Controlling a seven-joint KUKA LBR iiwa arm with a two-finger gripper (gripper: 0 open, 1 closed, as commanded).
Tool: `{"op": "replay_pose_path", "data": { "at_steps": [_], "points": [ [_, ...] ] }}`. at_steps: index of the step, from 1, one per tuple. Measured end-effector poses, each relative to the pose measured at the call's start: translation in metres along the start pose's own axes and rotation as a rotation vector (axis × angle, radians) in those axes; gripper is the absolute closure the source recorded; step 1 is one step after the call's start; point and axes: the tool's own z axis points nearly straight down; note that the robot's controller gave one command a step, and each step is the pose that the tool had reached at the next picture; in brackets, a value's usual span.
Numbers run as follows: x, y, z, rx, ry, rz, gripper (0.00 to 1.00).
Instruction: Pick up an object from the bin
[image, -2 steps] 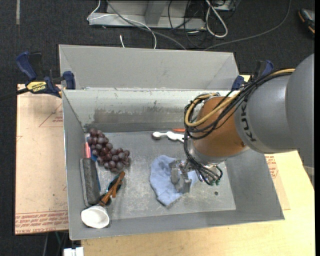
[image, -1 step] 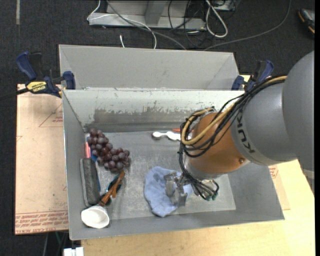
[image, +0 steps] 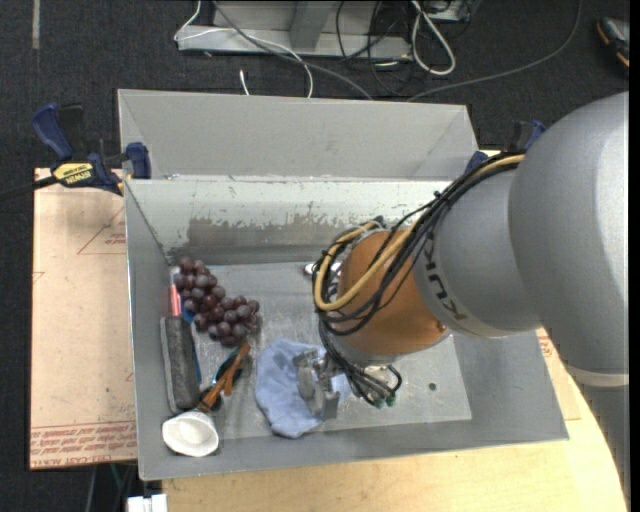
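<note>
Hand (image: 322, 387) is down low near the front of the bin (image: 300, 205), right at the edge of a crumpled light blue cloth (image: 282, 392). It looks like it's touching the fabric or just barely above it. Honestly can't tell if the hand is apart or together from this angle. The orange cover (image: 385, 300) on the wrist and the loop of yellow and black cables (image: 345, 270) hang right over it and block a lot. I can't make out any cloth actually gripped, so I'm not calling it held.

The cloth itself lies on the bin floor, front middle, bunched up and sort of folded over on itself.

Everything else is off to the view's left, apart from the hand:
- a small orange-and-black tool (image: 228, 372), lying tilted just beside the cloth
- a dark grey bar (image: 182, 360) running along the left wall
- a white cup-like thing (image: 190, 434) in the front left corner, close to the bar's near end
- a bunch of dark purple grapes (image: 215, 300) further back, with something pink (image: 175, 298) just beside them against the wall
</note>
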Motion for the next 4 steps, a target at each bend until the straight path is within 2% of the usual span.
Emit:
{"op": "replay_pose_path", "data": {
  "at_steps": [1,2,3,4],
  "points": [
    [-0.011,0.053,0.0,-0.003,-0.002,-0.001,1.0],
    [0.004,0.001,-0.005,-0.005,-0.001,0.013,1.0],
    [-0.02,0.013,-0.003,-0.001,-0.003,-0.046,1.0],
    [-0.032,0.037,-0.006,-0.01,-0.006,-0.089,1.0]
  ]
}}
